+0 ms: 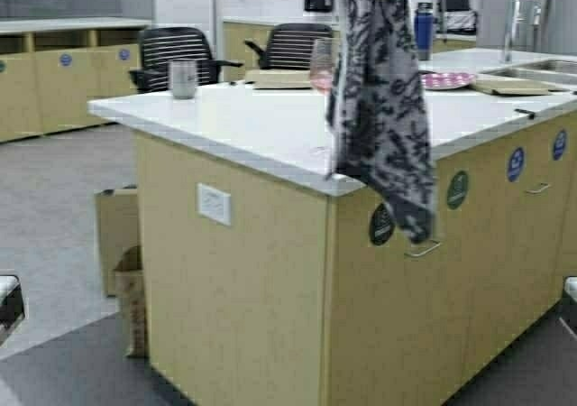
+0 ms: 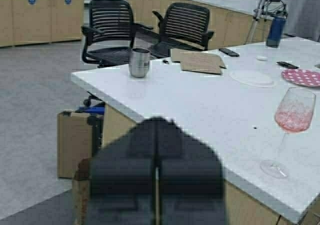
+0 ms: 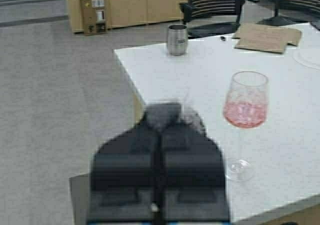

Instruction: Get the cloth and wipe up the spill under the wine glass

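The limp navy-and-white floral cloth (image 1: 383, 99) is seen hanging in mid-air in the high view, draped down in front of the near corner of the white-topped, tan-sided counter island (image 1: 243, 122); its lower end falls past the counter edge and over the cabinet front. Its top runs out of the frame, so what holds it isn't visible there. In the right wrist view, a grey tuft of fabric (image 3: 167, 116) is pinched at the tips of the right gripper (image 3: 159, 130), w/ fingers pressed together on it.

The tall clear stemmed wine glass (image 2: 291, 130), w/ pinkish-red liquid in its bowl, stands upright on the counter near that same corner, its round foot close to the edge. In the high view it is mostly hidden behind the cloth, only a sliver of bowl showing at the cloth's left side (image 1: 320, 68).

The left gripper (image 2: 156, 157) is held off the counter's edge, well apart from the glass; its fingers are closed together, nothing betw. them.

Farther back from the glass on the counter: a brushed steel mug (image 1: 183, 78) near the far left corner, a brown cardboard piece (image 2: 200, 62), a pink polka-dot plate (image 1: 446, 80) and a blue bottle (image 1: 424, 29). Two black mesh office chairs (image 1: 176, 54) stand beyond the counter. A cardboard box (image 1: 117, 235) sits on the floor beside the island's left side.
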You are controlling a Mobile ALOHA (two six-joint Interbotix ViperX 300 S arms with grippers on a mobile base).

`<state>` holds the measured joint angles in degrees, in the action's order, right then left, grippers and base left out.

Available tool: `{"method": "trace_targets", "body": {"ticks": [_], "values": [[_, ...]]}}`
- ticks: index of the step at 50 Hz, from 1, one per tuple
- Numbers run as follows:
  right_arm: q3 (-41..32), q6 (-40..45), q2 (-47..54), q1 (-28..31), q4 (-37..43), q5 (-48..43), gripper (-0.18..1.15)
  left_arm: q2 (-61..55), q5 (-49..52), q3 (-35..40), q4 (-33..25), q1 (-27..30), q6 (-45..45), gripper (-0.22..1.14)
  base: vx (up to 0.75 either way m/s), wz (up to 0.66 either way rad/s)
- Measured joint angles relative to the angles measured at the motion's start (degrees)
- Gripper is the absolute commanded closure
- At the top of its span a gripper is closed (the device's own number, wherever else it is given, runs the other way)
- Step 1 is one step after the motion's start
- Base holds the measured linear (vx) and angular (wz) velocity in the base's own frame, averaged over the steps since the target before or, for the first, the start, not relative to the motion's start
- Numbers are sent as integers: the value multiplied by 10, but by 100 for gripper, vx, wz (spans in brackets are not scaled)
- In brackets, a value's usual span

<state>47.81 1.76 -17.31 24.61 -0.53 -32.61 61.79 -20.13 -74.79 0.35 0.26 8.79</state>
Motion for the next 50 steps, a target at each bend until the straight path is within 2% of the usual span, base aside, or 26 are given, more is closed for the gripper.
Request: {"method": "trace_targets", "body": {"ticks": [19, 27, 39, 50], "values": [[4, 1, -1, 0, 0, 0, 91, -34, -18, -1, 1, 0, 4, 89, 17, -12], [4, 1, -1, 0, 0, 0, 91, -120, -83, 1, 4, -4, 13, 89, 13, -6], [-2, 1, -1, -1, 0, 0, 91, -261, -150, 34, 64, -60, 13, 89, 12, -6], [-14, -1, 13, 0, 0, 0, 91, -388, -200, 62, 69, -72, 17, 89, 13, -7]]}}
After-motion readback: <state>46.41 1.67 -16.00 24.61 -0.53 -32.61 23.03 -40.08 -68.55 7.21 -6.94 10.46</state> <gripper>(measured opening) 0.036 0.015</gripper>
